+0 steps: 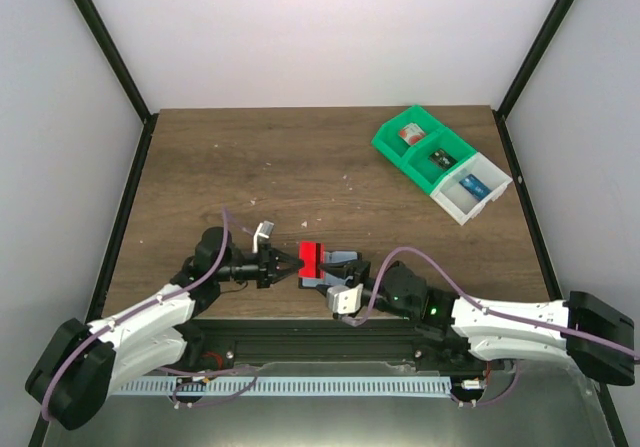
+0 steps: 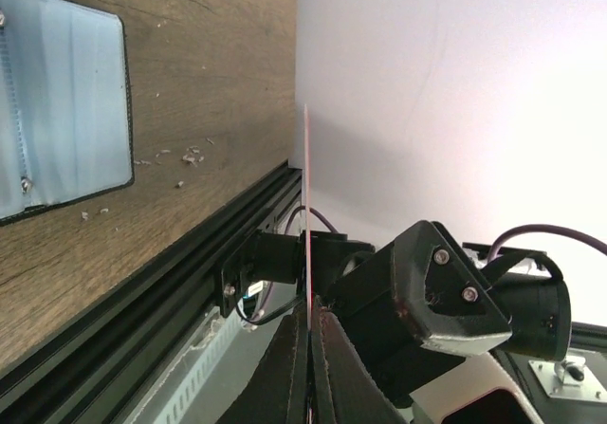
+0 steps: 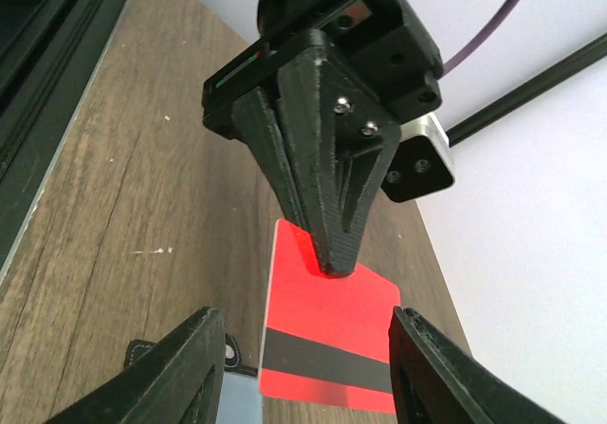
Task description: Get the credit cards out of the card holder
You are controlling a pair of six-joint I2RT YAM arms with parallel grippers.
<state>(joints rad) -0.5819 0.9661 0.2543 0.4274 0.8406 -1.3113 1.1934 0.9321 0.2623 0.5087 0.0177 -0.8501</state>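
The left gripper (image 3: 332,263) pinched a red credit card (image 3: 332,339) tightly, just above the card holder (image 2: 57,111) lying open at the table's near edge. The right gripper (image 3: 303,315) stood partly open around that card without clamping it.

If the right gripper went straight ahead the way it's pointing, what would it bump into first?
Probably the red card, pinched by the left gripper and standing right in front of the right gripper and its open fingers. How far off it is, I can't tell.

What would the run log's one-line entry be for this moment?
left jaws: shut on red credit card, clear of table | right jaws: open, facing card | card holder: flat on table
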